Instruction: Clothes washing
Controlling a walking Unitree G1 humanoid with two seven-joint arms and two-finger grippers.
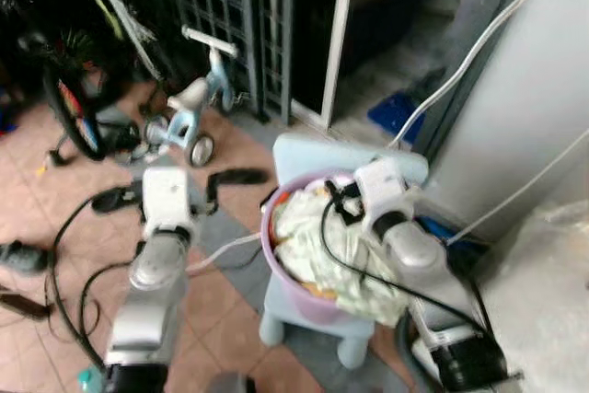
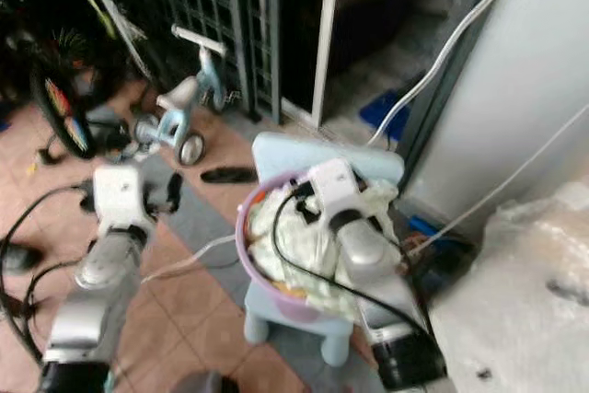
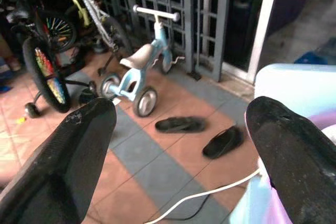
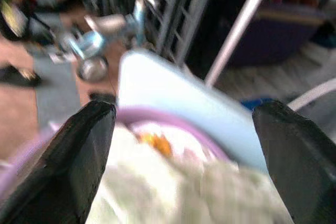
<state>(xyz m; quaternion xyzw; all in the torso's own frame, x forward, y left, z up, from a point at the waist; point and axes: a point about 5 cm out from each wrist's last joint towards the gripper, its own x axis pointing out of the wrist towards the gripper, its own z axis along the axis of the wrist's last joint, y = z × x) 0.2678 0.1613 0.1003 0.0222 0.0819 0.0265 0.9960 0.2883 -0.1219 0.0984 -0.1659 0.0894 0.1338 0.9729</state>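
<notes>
Pale green-white crumpled laundry point(image 1: 317, 236), heaped in a round lilac plastic basin point(image 1: 276, 260) set on a low light-blue plastic child's chair point(image 1: 313, 315), beside a white appliance wall point(image 1: 525, 108) on the robot's right. Right gripper point(image 4: 178, 145) poised directly above the heap, long black fingers point(image 4: 84, 161) spread wide, nothing pinched, pile lying just below and ahead between them. Left gripper point(image 3: 178, 150) held off to the left of the basin over the terracotta tiled floor point(image 1: 37, 209), fingers likewise spread and empty, basin rim just inside its right finger in the left wrist view. Right arm clearly the nearer; likely next step a straight descent into the cloth and a closing pinch. Heap roughly round, no clear long axis. Risk, as a guess: black cable point(image 1: 340, 246) draped across the laundry, liable to snag. Beyond: small light-blue balance bike point(image 3: 139, 72), pair of black sandals point(image 3: 199, 132), dark metal grille point(image 3: 173, 3). No brand, label or legible writing anywhere.
</notes>
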